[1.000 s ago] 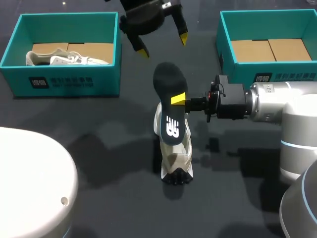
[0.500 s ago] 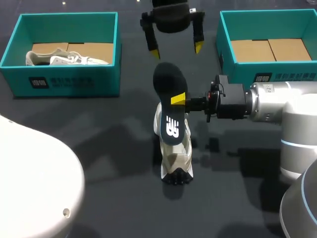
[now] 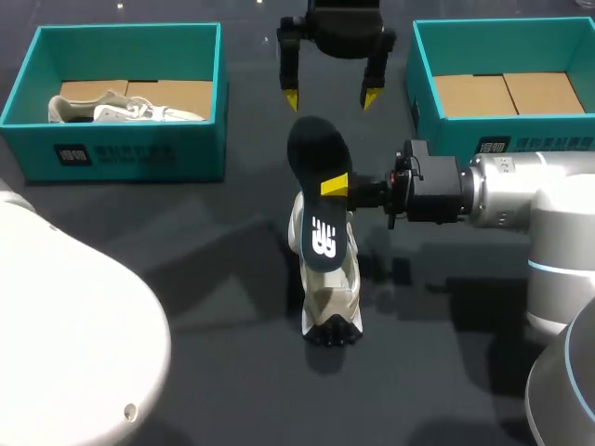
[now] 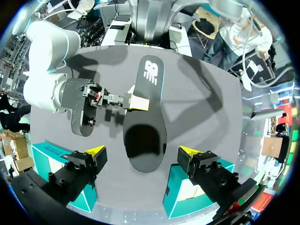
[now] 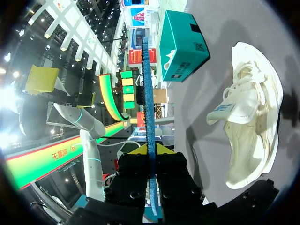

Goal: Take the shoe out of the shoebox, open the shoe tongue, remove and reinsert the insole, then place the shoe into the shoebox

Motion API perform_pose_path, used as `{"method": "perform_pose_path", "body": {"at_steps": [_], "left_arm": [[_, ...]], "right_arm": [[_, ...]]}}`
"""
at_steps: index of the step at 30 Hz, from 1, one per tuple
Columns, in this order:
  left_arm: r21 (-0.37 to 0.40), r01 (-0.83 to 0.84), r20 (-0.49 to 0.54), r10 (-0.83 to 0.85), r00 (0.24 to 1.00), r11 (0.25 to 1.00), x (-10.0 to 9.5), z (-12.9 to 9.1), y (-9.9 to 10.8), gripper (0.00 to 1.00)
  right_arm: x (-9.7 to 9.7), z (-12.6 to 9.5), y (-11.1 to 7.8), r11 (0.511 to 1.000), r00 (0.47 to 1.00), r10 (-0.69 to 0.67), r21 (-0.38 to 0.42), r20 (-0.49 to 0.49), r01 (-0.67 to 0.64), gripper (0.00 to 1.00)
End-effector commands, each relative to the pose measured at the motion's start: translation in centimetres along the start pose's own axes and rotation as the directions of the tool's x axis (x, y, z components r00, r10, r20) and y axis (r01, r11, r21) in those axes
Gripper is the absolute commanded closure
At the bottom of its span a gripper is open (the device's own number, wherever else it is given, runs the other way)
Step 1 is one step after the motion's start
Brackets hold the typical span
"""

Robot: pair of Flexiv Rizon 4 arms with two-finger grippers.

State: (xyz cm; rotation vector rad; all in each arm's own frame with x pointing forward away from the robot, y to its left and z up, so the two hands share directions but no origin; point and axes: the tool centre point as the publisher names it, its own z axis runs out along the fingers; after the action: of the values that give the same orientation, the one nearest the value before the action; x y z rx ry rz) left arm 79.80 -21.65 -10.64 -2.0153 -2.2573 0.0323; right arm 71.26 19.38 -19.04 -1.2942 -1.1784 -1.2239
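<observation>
Item one: black foam insole with a white logo [image 3: 321, 228], centre of the head view, held off the dark grey surface [image 3: 186, 242] and overlapping the upper part of the shoe in that view. Item two: right gripper [image 3: 337, 186], entering from the right of the frame, fingers closed narrowly on the insole's side edge near its middle; the right wrist view shows the insole edge-on between the two yellow tips. Item three: cream low-top lace-up shoe [image 3: 330, 297], resting on the surface at lower centre, partly under the insole. Item four: left gripper [image 3: 330, 97], top centre of the frame, fingers spread wide and holding nothing; in the left wrist view the insole's dark rounded end lies ahead of and between the two tips, apart from both. Item five: teal cardboard shoebox [image 3: 130, 153], upper left of the frame, containing a second pale shoe [image 3: 125, 109] on brown card. Item six: a second teal shoebox [image 3: 502, 23], upper right of the frame, showing brown card inside, the right arm passing just in front of it.
</observation>
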Motion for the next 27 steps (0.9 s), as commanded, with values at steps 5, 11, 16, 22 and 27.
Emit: {"method": "perform_pose_path", "body": {"at_steps": [5,11,16,22,27], "left_arm": [[0.014,0.004,0.276,-0.007,0.961,1.000,2.4,-0.2,-0.6,0.00],[0.042,0.063,0.524,-0.076,0.848,0.997,4.8,-1.1,-1.4,0.00],[0.010,0.034,0.533,-0.035,0.846,0.999,5.0,-2.0,-1.6,0.00],[0.010,0.034,0.533,-0.035,0.846,0.999,5.0,-2.0,-1.6,0.00],[0.000,0.006,0.594,-0.005,0.804,1.000,5.0,-2.2,-1.8,0.00]], "right_arm": [[-0.1,0.1,-0.1,1.000,1.000,0.000,-0.001,0.001,0.000,1.00],[-0.1,0.1,-0.1,1.000,1.000,0.000,-0.001,0.001,0.000,1.00],[-0.1,0.1,-0.1,1.000,1.000,0.000,-0.001,0.001,0.000,1.00],[-0.1,0.1,-0.1,1.000,1.000,0.000,-0.001,0.001,0.000,1.00],[-0.1,0.1,-0.1,1.000,1.000,0.000,-0.001,0.001,0.000,1.00]]}}
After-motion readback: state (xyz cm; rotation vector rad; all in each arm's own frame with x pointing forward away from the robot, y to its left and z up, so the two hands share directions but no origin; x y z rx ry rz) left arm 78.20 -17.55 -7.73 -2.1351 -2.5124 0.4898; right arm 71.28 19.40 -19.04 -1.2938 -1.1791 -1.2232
